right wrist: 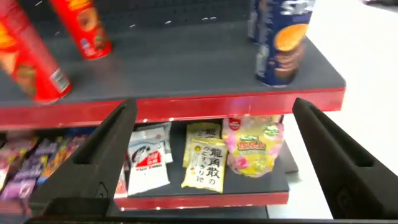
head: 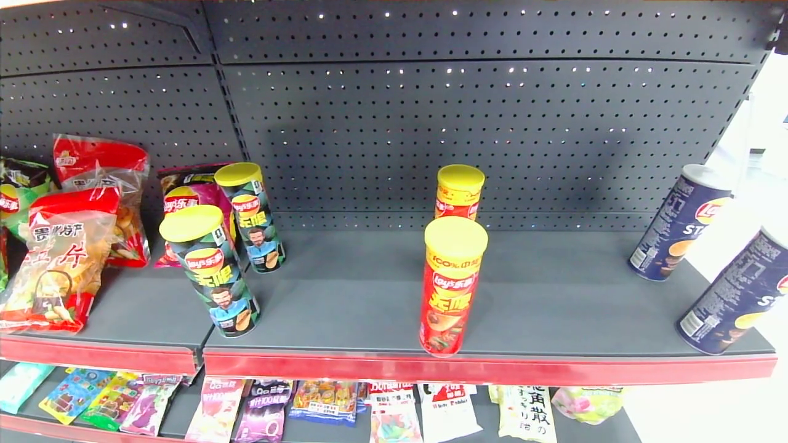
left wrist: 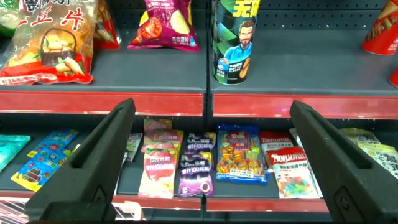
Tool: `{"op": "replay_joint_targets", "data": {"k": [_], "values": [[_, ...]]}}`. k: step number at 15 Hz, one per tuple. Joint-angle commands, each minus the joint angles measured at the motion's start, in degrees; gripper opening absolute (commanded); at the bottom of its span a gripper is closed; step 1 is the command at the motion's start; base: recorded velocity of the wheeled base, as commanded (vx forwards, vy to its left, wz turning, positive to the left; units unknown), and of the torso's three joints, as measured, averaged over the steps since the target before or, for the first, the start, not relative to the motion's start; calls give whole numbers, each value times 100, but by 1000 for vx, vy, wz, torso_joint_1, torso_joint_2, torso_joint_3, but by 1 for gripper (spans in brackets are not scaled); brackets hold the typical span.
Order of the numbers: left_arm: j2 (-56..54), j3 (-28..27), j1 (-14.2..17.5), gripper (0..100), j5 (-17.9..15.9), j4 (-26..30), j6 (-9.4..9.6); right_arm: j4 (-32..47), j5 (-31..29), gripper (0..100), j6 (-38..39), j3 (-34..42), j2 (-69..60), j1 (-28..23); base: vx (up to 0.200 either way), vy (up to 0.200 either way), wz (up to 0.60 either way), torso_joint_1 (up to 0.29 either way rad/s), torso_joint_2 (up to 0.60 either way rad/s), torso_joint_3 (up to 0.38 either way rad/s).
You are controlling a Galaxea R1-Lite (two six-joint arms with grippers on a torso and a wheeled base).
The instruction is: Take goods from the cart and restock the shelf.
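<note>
Evidently the robot is between placements. The left gripper (left wrist: 212, 109) and the right gripper (right wrist: 214, 104) both have their jaws spread wide and carry nothing, each facing the shelf front from low down. The step in hand looks like fetching: the next move calls for turning to the cart, closing on one item, and bringing it to a bare stretch of the shelf (head: 542, 289).

Goods already stand on that upper board. Two green cans (head: 212, 271) sit left of centre, one behind the other. Two red cans (head: 452, 286) stand in the middle, front and back, and two blue cans (head: 677, 224) are at the right end. Open board lies between the green and red pairs and between the red and blue pairs, so either gap would likely take a new can set upright.

Snack bags (head: 61, 258) lean at the far left. The shelf is dark grey with a red front lip, backed by a perforated panel (head: 492, 123). Small packets (head: 394, 412) line the lower tier. A bright aisle (head: 763, 154) opens past the right end.
</note>
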Motion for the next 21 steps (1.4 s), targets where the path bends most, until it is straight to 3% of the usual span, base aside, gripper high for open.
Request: {"op": "replay_joint_targets", "data": {"k": [1,5,8,10,14,21], "values": [[0,1,1,100,0,-1,0,-148,395,100,-611,80,0,4,0,0,0,0,0,0],[0,1,1,100,0,-1,0,-376,-686,100,-101,168,0,-5,0,0,0,0,0,0],[0,1,1,100,0,-1,0,-658,-467,100,-277,247,0,-5,0,0,0,0,0,0],[0,1,1,100,0,-1,0,-403,-256,100,-462,247,0,-5,0,0,0,0,0,0],[0,1,1,100,-8,-1,0,-183,-537,100,22,247,0,-5,0,0,0,0,0,0],[0,1,1,100,0,-1,0,-174,-326,100,-154,247,0,4,0,0,0,0,0,0]]}}
